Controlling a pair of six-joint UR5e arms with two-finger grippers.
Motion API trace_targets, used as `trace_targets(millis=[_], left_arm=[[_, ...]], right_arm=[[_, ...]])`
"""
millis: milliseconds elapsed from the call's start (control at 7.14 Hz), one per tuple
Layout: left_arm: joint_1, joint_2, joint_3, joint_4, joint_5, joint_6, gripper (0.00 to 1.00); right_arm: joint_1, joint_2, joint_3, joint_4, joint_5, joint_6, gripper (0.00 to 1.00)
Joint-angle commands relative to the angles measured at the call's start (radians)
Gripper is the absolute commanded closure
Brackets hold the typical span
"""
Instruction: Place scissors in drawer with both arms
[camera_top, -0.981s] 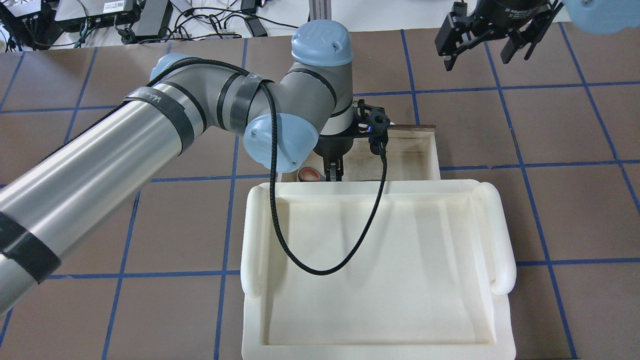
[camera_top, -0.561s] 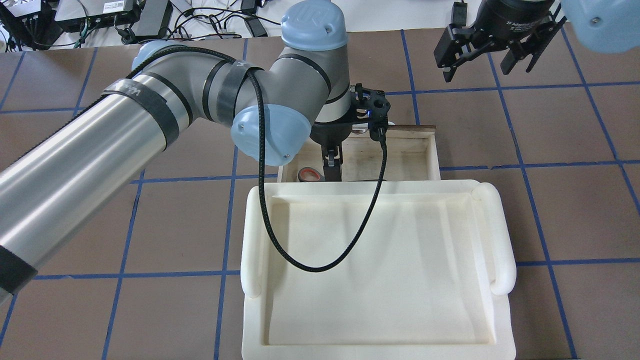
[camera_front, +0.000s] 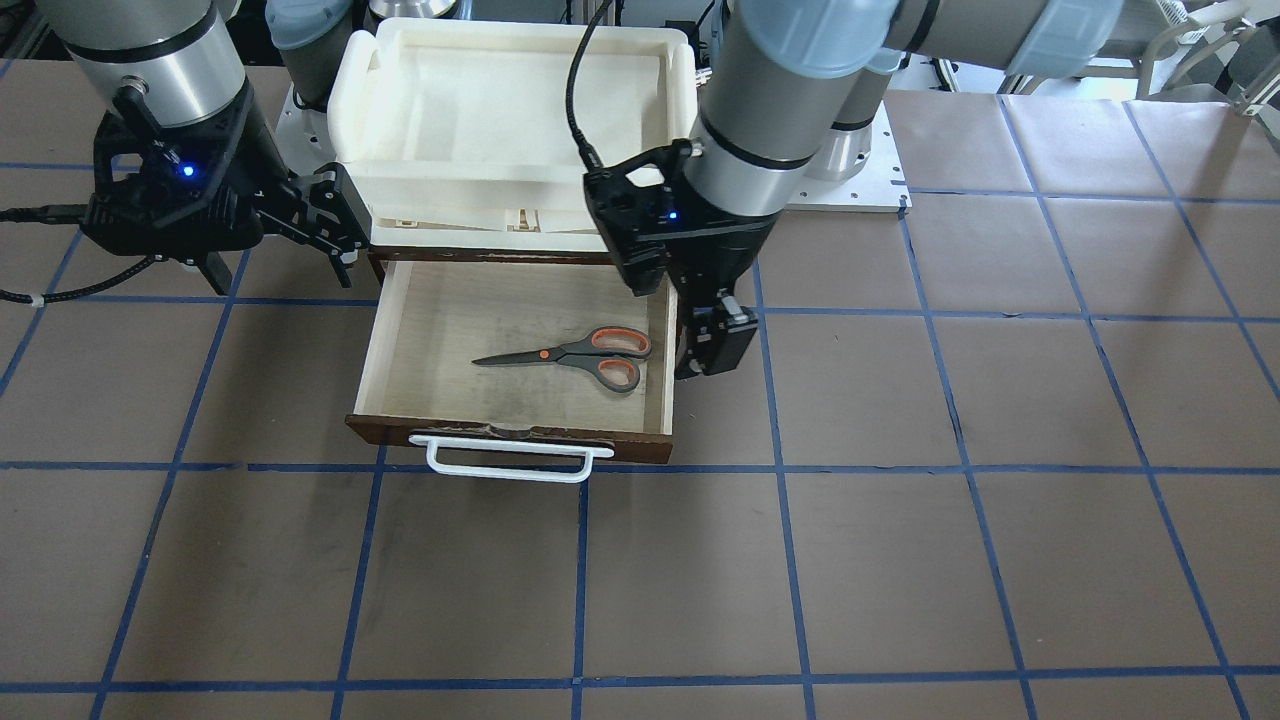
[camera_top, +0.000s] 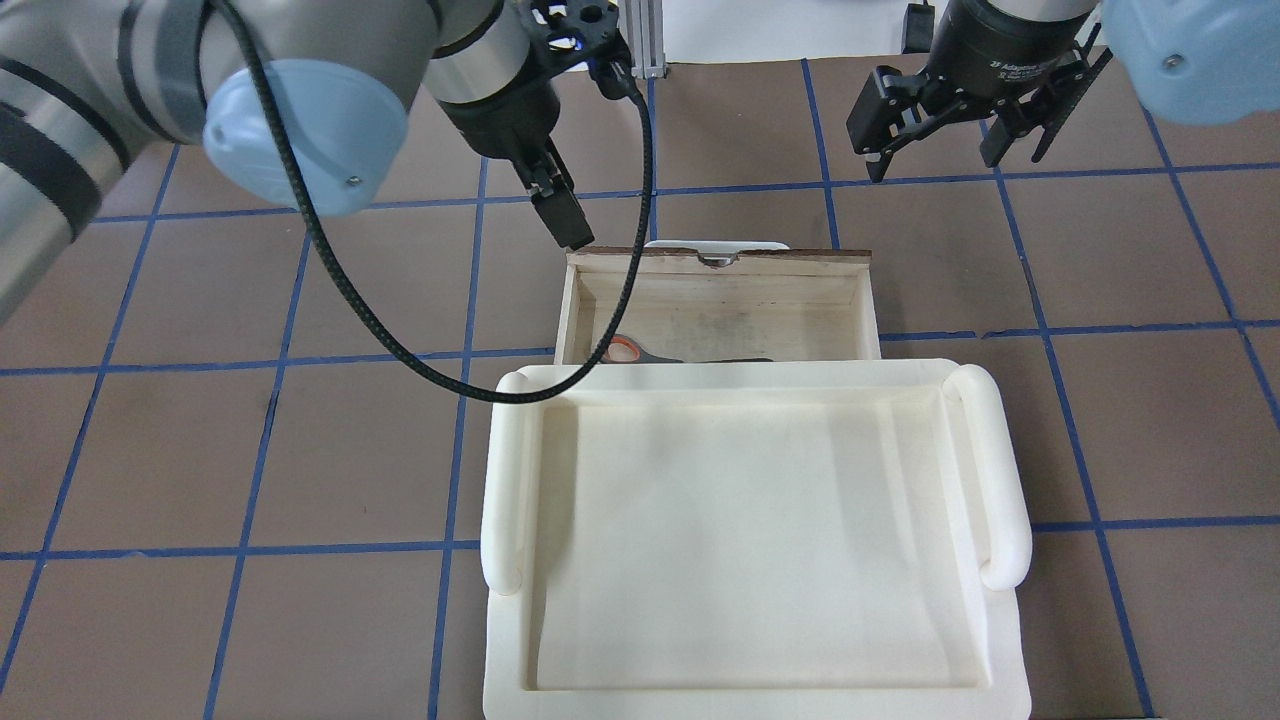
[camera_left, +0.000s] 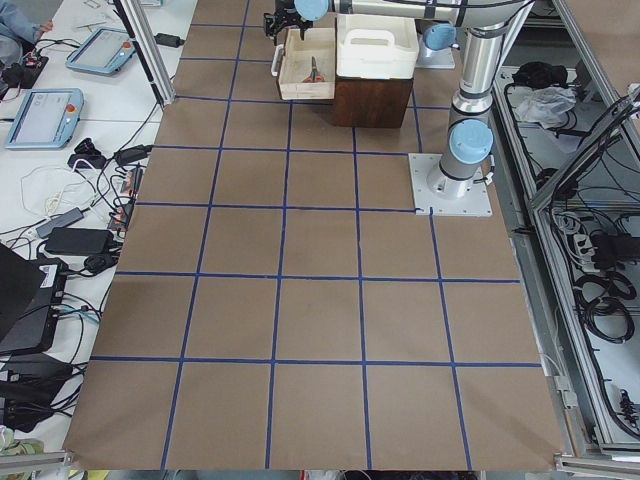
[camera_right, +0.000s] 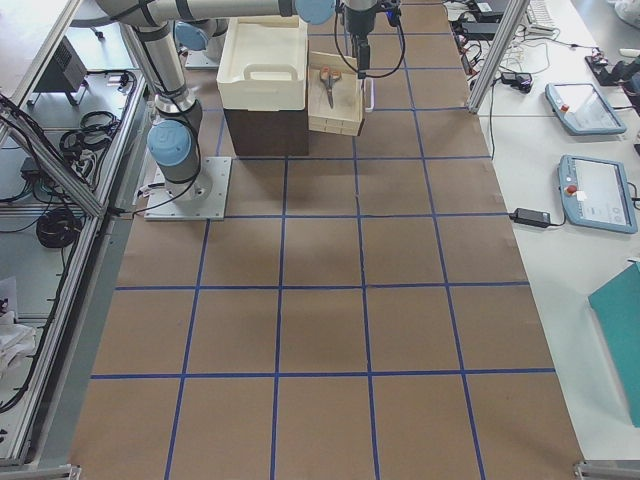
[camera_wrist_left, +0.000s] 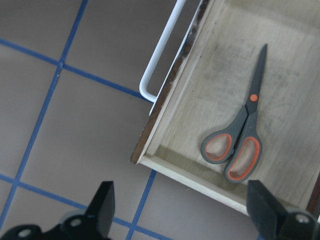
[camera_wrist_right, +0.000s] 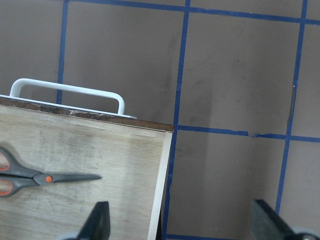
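Scissors (camera_front: 575, 355) flat in drawer (camera_front: 430, 345), left end effector (camera_front: 712, 350) alongside, empty

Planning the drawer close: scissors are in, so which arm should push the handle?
Left, probably: the left gripper hangs beside the drawer, nearer the handle; the right gripper sits back by the tray.

**Brown bench, orange-lined scissors**

The bench (camera_front: 900, 520) is brown, gridded with blue tape. The drawer (camera_front: 400, 432) has a dark brown front, a pale plywood inside and a white handle (camera_front: 508, 464). The scissors (camera_front: 575, 357) have dark grey blades, grey loops lined orange-red and an orange pivot dot. The tray (camera_top: 750, 540) is cream-white. The left arm (camera_front: 790, 100) and right arm (camera_front: 160, 60) are silver-grey with light blue caps.
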Motion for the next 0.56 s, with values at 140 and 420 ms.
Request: trace_targets(millis=[140,420], left_arm=[[0.215,0.083,-0.066,-0.035,0.161,-0.353,0.06],[0.205,0.140,-0.078,-0.144,0.164,-0.603,0.02]], right_arm=[[0.000,0.002,0.000,0.013,-0.013,0.004,0.00],[0.000,0.002,0.000,0.018,-0.011,0.004,0.00]])
